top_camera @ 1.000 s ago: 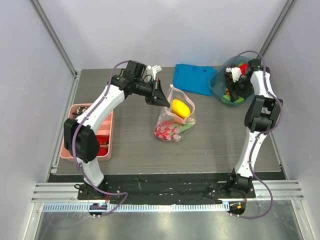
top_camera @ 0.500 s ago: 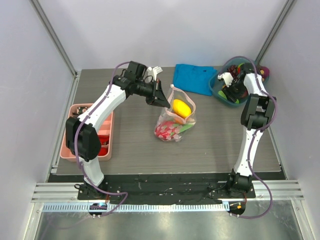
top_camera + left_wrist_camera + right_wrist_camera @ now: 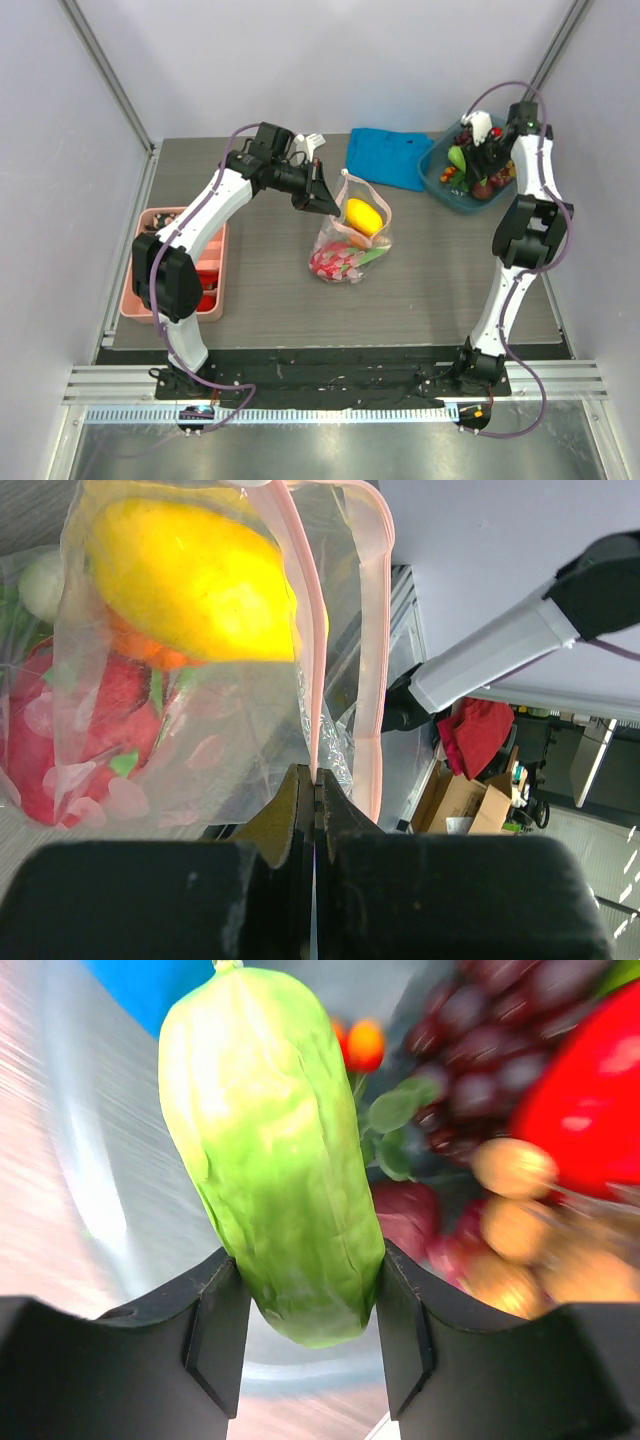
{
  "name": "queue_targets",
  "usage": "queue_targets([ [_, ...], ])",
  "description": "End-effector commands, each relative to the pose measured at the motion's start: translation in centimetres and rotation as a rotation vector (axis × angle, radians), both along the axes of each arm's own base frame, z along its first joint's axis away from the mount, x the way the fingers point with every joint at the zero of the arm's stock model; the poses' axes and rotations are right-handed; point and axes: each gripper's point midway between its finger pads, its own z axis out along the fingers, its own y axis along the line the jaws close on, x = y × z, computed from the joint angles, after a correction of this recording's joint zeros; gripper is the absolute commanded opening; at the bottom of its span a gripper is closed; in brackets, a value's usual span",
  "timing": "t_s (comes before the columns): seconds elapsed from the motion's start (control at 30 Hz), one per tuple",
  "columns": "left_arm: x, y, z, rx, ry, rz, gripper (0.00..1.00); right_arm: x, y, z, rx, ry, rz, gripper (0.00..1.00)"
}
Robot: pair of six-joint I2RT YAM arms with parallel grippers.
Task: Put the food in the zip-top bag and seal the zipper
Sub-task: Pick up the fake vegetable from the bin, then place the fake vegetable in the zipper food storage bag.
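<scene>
The right gripper [image 3: 305,1305] has its jaws pressed against both flanks of a green vegetable [image 3: 270,1140]: a firm grip on that piece. In the top view this gripper sits at the upper right of the frame, over the teal bowl [image 3: 436,182]. Dark grapes [image 3: 480,1020] and other loose pieces lie under it. We cannot tell whether the vegetable is clear of the pile.

The left gripper [image 3: 315,790] is closed on one lip of the zipper [image 3: 308,650], pinching the pink strip and holding it up. The other lip arcs away from it, so the mouth gapes. The zip-top bag [image 3: 350,250] stands at the centre of the top view, left of the blue cloth [image 3: 385,155]. It already holds a yellow fruit [image 3: 190,580] on top and a red fruit [image 3: 90,720] below.

We judge this to be the loading step, with the pick made and the carry due. The next move calls for bringing the vegetable to frame centre and releasing it above the gap between the lips, not onto the pinched one. The yellow fruit crowds the mouth, so entering end-first looks safer. Sealing comes later.
</scene>
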Motion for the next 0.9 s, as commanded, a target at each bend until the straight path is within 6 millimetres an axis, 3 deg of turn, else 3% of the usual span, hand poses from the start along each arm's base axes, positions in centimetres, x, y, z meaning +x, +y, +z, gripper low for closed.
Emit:
queue_targets([
  [0.0, 0.3, 0.1, 2.0, -0.027, -0.061, -0.011, 0.0, -0.5, 4.0, 14.6, 0.179, -0.276, -0.023, 0.2],
  [0.13, 0.2, -0.1, 2.2, -0.039, -0.061, -0.01, 0.0, -4.2, 10.7, 20.7, 0.476, -0.282, -0.023, 0.07],
  [0.17, 0.2, -0.1, 2.2, -0.043, -0.055, -0.011, 0.0, -5.3, 13.0, 20.5, 0.541, -0.24, -0.009, 0.06],
  [0.2, 0.3, -0.2, 2.2, -0.05, -0.053, -0.006, 0.0, -7.1, 14.6, 23.1, 0.594, -0.266, -0.004, 0.05],
  [0.23, 0.3, -0.2, 2.3, -0.054, -0.051, -0.004, 0.0, -7.2, 16.4, 24.7, 0.703, -0.266, -0.04, 0.02],
  [0.27, 0.3, -0.3, 2.4, -0.061, -0.046, -0.006, 0.0, -8.3, 18.0, 23.5, 0.766, -0.205, -0.065, 0.01],
  [0.3, 0.2, -0.4, 2.5, -0.067, -0.035, -0.002, 0.0, -9.3, 20.5, 23.9, 0.818, -0.183, -0.048, 0.01],
  [0.33, 0.2, -0.5, 2.7, -0.077, -0.039, -0.006, 0.0, -10.8, 22.3, 27.3, 0.91, -0.236, -0.04, 0.01],
  [0.37, 0.3, -0.5, 3.0, -0.082, -0.039, -0.004, 0.0, -11.4, 23.1, 25.2, 0.936, -0.188, -0.074, 0.01],
  [0.4, 0.2, -0.5, 3.3, -0.09, -0.044, -0.007, 0.0, -12.9, 26.3, 25.3, 0.959, -0.169, -0.026, 0.01],
  [0.43, 0.3, -0.5, 3.6, -0.093, -0.046, -0.003, 0.0, -14.2, 27.3, 27.1, 0.99, -0.223, -0.003, 0.01],
  [0.47, 0.3, -0.6, 3.8, -0.097, -0.053, -0.004, 0.0, -14.4, 27.9, 25.0, 1.004, -0.181, -0.07, 0.01],
  [0.53, 0.2, -0.6, 4.3, -0.107, -0.057, -0.004, 0.0, -16.2, 30.2, 25.3, 1.034, -0.189, -0.047, 0.01],
  [0.57, 0.2, -0.7, 4.5, -0.113, -0.062, -0.004, 0.0, -16.6, 30.8, 23.6, 1.03, -0.151, -0.076, 0.01],
  [0.87, 0.1, -0.6, 4.7, -0.12, -0.06, 0.002, 0.0, -19.0, 33.3, 16.9, 0.995, -0.055, -0.178, 0.01],
])
